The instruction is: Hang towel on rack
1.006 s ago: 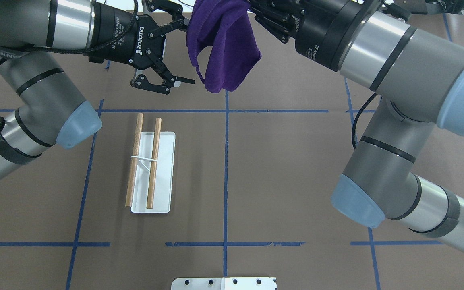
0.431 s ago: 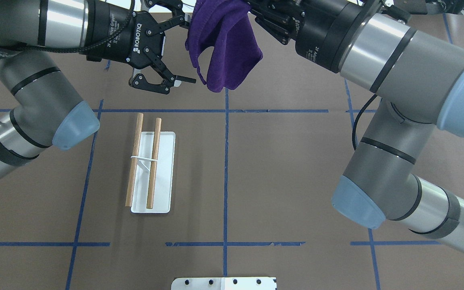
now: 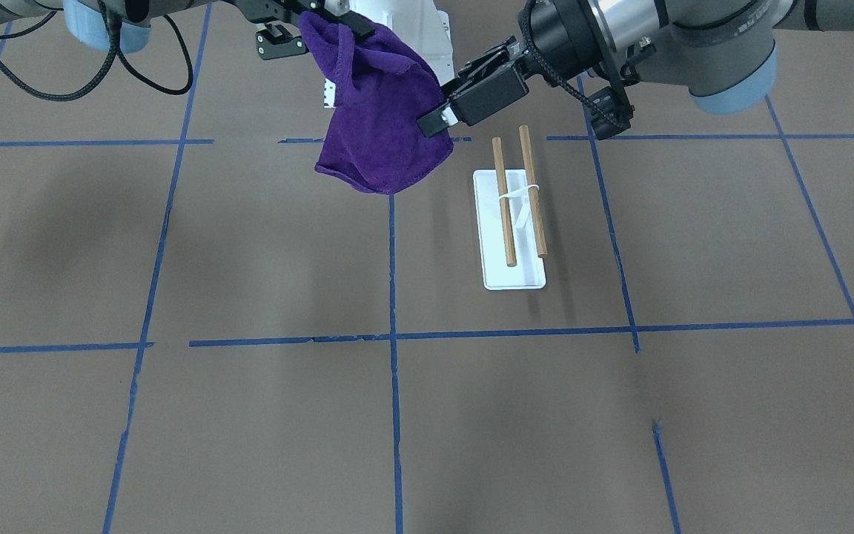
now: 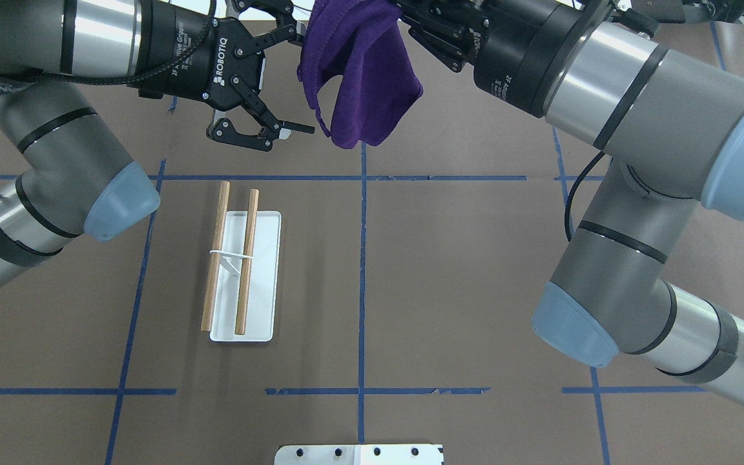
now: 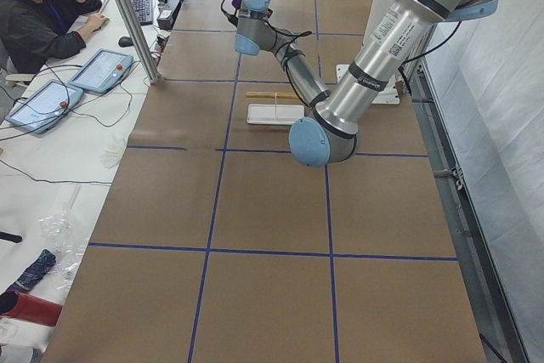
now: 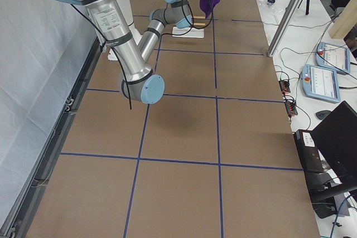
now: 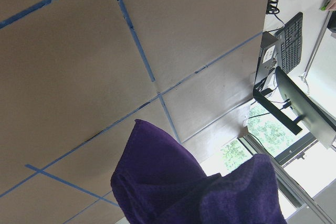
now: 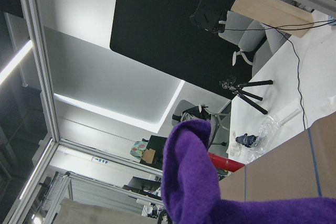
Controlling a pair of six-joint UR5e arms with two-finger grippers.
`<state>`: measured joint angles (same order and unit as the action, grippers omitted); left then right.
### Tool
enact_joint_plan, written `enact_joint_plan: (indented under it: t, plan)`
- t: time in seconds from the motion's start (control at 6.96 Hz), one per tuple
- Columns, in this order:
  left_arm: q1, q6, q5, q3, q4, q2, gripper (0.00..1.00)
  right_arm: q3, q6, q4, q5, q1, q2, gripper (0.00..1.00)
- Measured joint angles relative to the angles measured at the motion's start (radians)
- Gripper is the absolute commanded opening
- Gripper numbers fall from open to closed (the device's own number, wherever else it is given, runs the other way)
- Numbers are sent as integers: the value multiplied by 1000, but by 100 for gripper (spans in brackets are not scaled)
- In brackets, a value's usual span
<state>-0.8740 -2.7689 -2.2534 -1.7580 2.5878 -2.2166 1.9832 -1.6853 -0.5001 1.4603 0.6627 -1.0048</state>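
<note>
A purple towel (image 4: 359, 71) hangs in the air over the table's far middle; it also shows in the front view (image 3: 379, 126). My right gripper (image 4: 404, 13) is shut on its top edge and holds it up. My left gripper (image 4: 301, 81) is open, level with the towel, its fingers spread on either side of the towel's left edge. The left wrist view shows the towel (image 7: 173, 182) close below. The rack (image 4: 243, 258) stands on the table left of centre, nearer me than the towel. Its two wooden dowels are bare and its white base (image 4: 262, 303) is flat on the table.
The table is brown with blue tape lines (image 4: 362, 258). The white bolted pedestal plate (image 4: 359, 454) sits at the near edge. An operator (image 5: 34, 6) sits with tablets at a side desk beyond the table's far edge.
My left gripper has moved up and slightly toward the towel's left edge, still open. The towel and my right gripper have barely moved.
</note>
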Motion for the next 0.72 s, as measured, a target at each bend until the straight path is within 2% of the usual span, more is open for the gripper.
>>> enact_joint_plan:
  t: [0.14, 0.29, 0.72]
  plan:
    - [0, 1, 0, 0, 1, 0, 19, 0, 0, 0, 0, 0, 0, 0]
    - [0, 5, 0, -1, 13, 1, 3, 0, 0, 0, 0, 0, 0, 0]
    - [-7, 5, 0, -2, 50, 6, 0, -1, 1, 0, 1, 0, -3, 0]
